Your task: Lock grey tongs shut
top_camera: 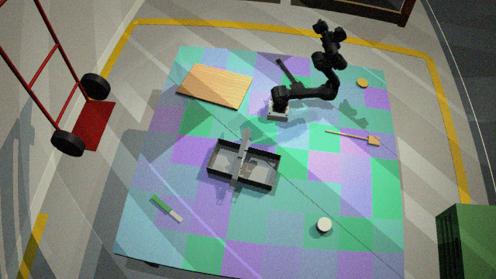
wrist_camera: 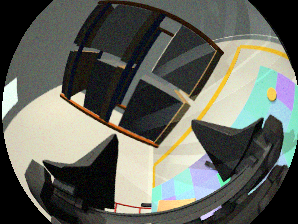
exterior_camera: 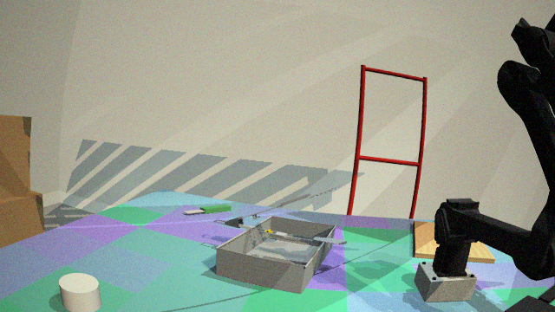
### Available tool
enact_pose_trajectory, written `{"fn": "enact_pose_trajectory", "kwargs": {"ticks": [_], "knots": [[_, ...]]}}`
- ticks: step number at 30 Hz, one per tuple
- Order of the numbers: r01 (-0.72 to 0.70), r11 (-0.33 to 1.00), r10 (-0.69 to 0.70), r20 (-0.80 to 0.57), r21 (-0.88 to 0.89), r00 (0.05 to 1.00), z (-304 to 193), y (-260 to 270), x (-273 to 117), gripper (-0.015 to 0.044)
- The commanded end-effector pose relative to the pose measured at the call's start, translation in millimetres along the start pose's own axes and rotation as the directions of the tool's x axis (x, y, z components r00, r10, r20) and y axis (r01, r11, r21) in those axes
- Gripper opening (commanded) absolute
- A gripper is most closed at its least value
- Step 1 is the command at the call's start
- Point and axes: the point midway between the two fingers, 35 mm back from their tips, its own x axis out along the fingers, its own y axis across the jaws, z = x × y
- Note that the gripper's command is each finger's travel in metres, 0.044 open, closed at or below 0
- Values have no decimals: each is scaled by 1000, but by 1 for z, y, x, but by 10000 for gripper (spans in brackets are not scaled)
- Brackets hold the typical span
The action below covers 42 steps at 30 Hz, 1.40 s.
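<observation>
The grey tongs (top_camera: pixel 242 151) (exterior_camera: pixel 329 240) lie open across the roasting tin (top_camera: pixel 256 185) (exterior_camera: pixel 260 269). In the exterior view one arm crosses the tin and the other slants up above it. Their hinge end is at the tin's side away from the robot base, and the broad tips point toward the base. The wooden board (top_camera: pixel 217 85) (exterior_camera: pixel 422 243) (wrist_camera: pixel 177 204) lies flat beside the base, with nothing on it. My gripper (top_camera: pixel 329 30) (wrist_camera: pixel 155 131) is open and empty, raised high on the far side of the base from the tin, well away from the tongs.
A black long-handled utensil (top_camera: pixel 287 72) lies behind the base. A wooden spatula (top_camera: pixel 373 140) and a yellow disc (top_camera: pixel 362 82) (wrist_camera: pixel 271 94) lie at the right in the top view. A white cylinder (top_camera: pixel 324 225) (exterior_camera: pixel 80 292) and a green-handled tool (top_camera: pixel 160 203) (exterior_camera: pixel 216 209) are beyond the tin.
</observation>
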Motion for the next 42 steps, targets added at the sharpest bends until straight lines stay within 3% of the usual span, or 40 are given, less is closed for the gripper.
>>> {"fn": "enact_pose_trajectory", "kwargs": {"ticks": [1,9,23,36,42], "knots": [[0,1000,0,0,0,1000,0,0,0,426],[-30,996,34,50,-84,998,0,27,3,216],[-209,927,257,120,-312,959,-14,130,7,-150],[-408,724,526,62,-556,848,-74,242,-21,-150],[-559,545,687,-50,-625,725,-121,301,-53,-150]]}}
